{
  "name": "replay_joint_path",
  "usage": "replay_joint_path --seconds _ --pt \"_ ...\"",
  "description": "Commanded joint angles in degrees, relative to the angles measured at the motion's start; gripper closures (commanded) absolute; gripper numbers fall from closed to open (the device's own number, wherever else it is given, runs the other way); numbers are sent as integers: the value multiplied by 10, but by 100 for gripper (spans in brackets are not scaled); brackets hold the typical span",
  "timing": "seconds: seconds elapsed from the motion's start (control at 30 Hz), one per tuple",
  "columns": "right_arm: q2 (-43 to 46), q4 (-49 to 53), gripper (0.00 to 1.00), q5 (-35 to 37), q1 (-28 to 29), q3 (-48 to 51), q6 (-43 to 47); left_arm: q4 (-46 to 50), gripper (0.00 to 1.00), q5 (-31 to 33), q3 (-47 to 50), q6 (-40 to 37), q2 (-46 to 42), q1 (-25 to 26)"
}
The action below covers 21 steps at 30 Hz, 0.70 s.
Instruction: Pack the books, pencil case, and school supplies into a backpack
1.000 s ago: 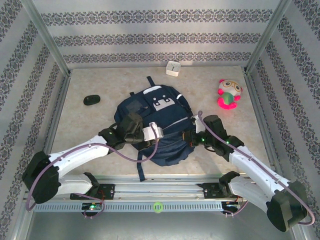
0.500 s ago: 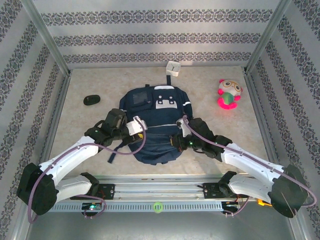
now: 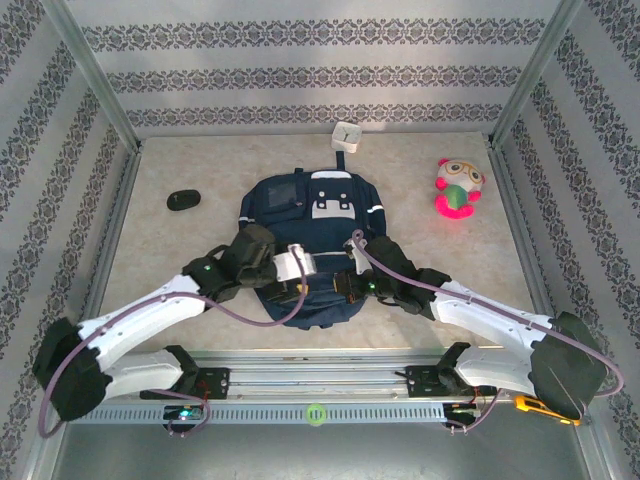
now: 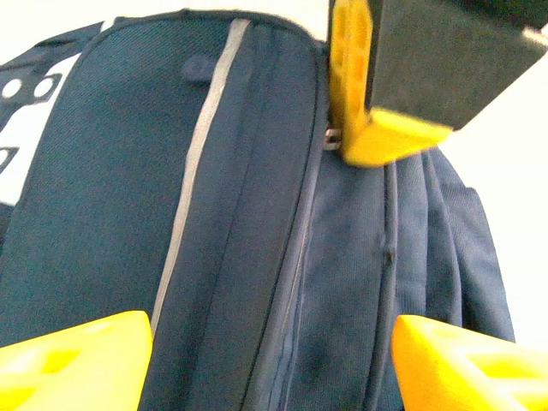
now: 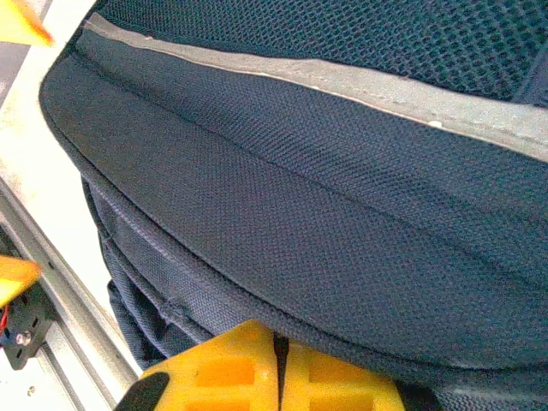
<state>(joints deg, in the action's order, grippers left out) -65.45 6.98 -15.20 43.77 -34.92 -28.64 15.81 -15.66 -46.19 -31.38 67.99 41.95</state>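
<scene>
So the big navy-blue fabric backpack (image 3: 310, 210) with the grey stripe lies flat on the beige table (image 3: 150, 240), top toward the patterned far wall (image 3: 320, 80). Left gripper (image 4: 272, 360) hangs over its lower half with fingers (image 4: 68, 360) spread wide, holding nothing. Right gripper (image 5: 276, 368) has its yellow fingers pressed together against the lower edge, maybe pinching something there, hard to tell.

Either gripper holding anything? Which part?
Left gripper open over the navy-blue fabric backpack, holding nothing. Right gripper shut at its zipper edge; an actual pinch cannot be told.
</scene>
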Motion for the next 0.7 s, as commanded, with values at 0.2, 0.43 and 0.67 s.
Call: replay_joint_path --seconds 0.2,0.43,0.67 --pt "4 -14 100 10 6 -18 -3 -65 41 50 -86 -5 144 16" --pt "7 4 100 7 -3 -25 7 0 88 1 -68 -88 125 -4" --pt "41 57 100 -11 -66 -18 41 61 96 -83 -31 -135 61 -72"
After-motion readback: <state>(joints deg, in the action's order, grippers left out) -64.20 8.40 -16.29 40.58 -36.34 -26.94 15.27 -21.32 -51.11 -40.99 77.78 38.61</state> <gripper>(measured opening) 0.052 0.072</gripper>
